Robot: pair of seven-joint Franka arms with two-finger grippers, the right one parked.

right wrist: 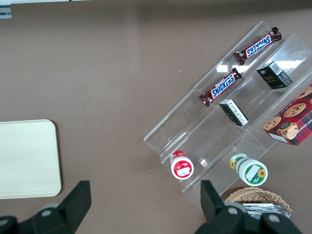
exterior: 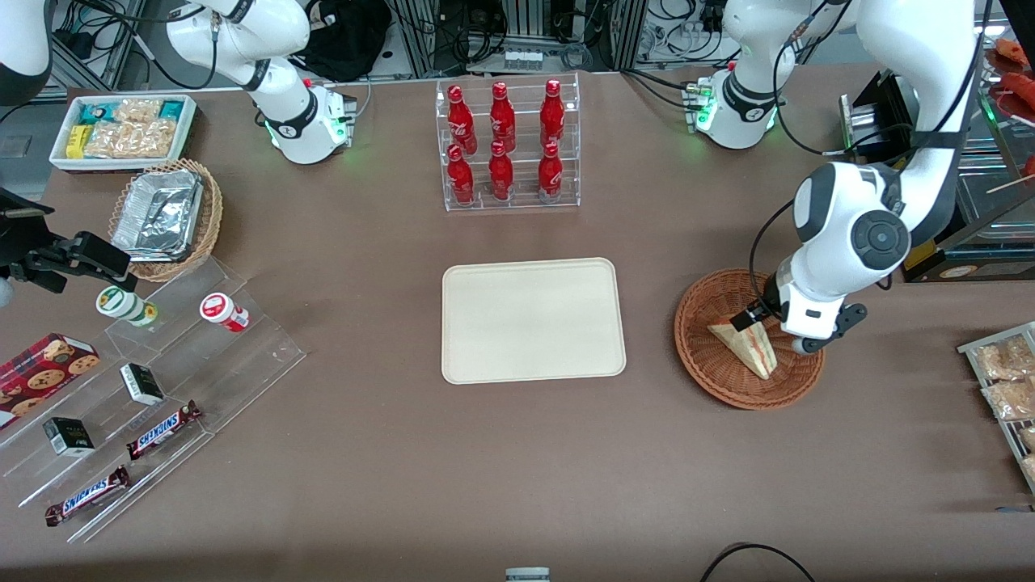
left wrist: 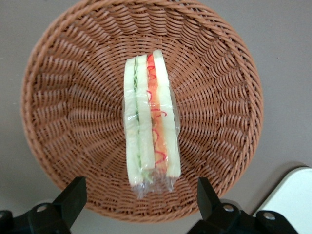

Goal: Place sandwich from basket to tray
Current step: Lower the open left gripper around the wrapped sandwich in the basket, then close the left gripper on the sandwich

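The sandwich [exterior: 748, 347], a wrapped wedge of pale bread with red, orange and green layers, lies in the round reddish-brown wicker basket [exterior: 703, 360]. In the left wrist view the sandwich [left wrist: 151, 119] lies across the basket's floor [left wrist: 73, 112]. My left gripper [exterior: 772, 330] hovers above the basket, over the sandwich's end farther from the front camera. Its fingers [left wrist: 73, 195] are open, wide apart, and hold nothing; the gripper [left wrist: 141, 197] is above the basket's rim. The cream tray [exterior: 533, 319] lies flat mid-table, beside the basket, with nothing on it.
A clear rack of red bottles [exterior: 507, 145] stands farther from the front camera than the tray. A metal rack with snack bags [exterior: 1003, 388] sits at the working arm's end. Clear stepped shelves with candy bars [exterior: 145, 380], a tan foil basket [exterior: 166, 218] and a white snack bin [exterior: 123, 129] lie toward the parked arm's end.
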